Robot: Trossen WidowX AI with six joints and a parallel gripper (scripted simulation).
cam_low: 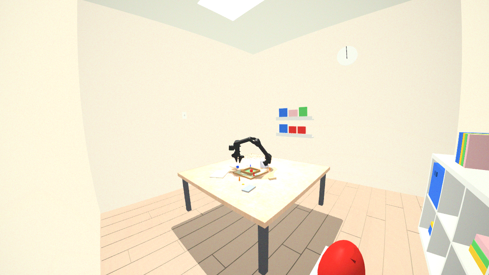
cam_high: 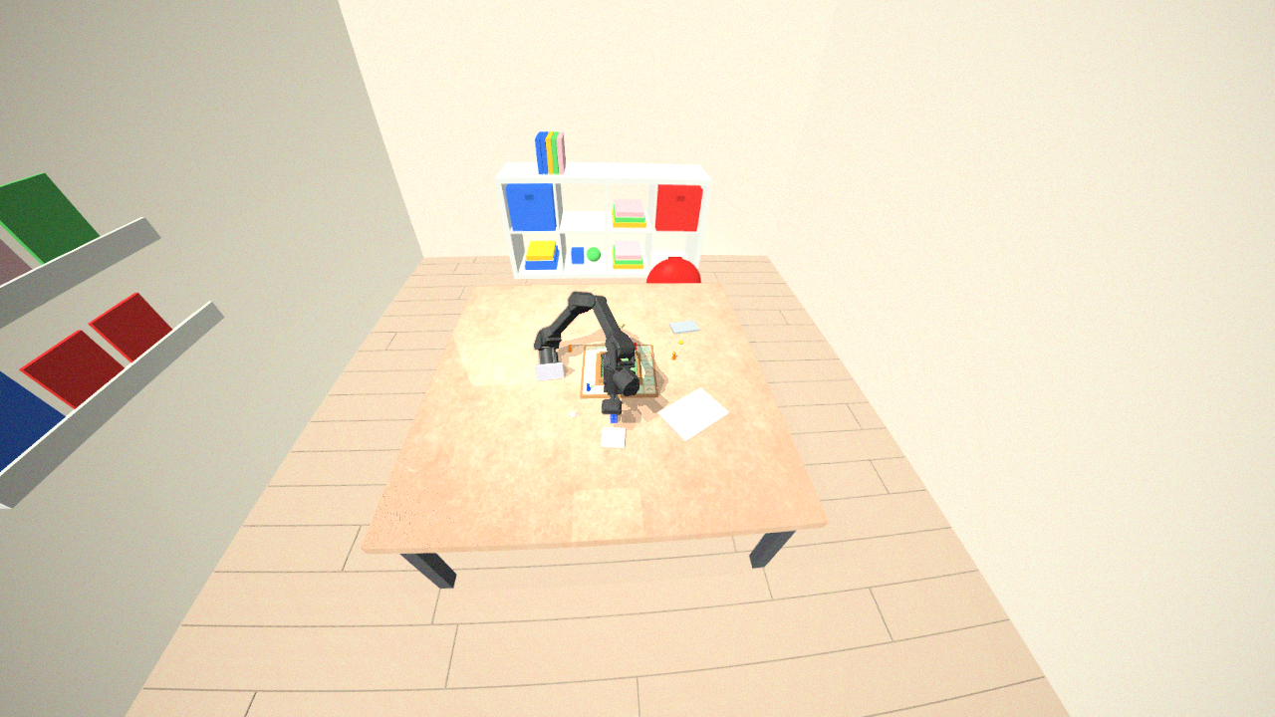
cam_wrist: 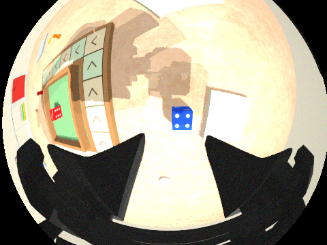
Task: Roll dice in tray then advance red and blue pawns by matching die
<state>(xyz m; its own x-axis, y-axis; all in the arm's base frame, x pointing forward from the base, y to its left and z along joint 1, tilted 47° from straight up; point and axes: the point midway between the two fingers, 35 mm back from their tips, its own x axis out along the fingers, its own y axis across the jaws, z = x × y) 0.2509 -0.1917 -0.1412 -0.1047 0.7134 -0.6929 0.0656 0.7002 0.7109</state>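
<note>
Red die [cam_low: 251, 170] [cam_wrist: 56, 113] in tray [cam_low: 243, 173] [cam_wrist: 80, 136]; blue die [cam_high: 614, 418] [cam_low: 237, 167] [cam_wrist: 182, 118] outside it, on the wooden table [cam_high: 499, 481] [cam_low: 290, 191] [cam_wrist: 252, 51]. Gripper [cam_high: 612, 411] [cam_low: 238, 162] [cam_wrist: 176, 139] parted, nothing held. Remaining, by judgement: blue roll, both pawn moves, withdrawal. Pale walls [cam_high: 1025, 222] [cam_low: 136, 85]; plank floor [cam_high: 535, 623] [cam_low: 136, 232].

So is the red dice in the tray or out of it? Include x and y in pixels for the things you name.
In. The red die [cam_low: 251, 170] [cam_wrist: 56, 113] sits on the green floor inside the wooden walls of the tray [cam_low: 243, 172] [cam_wrist: 80, 129].
</note>
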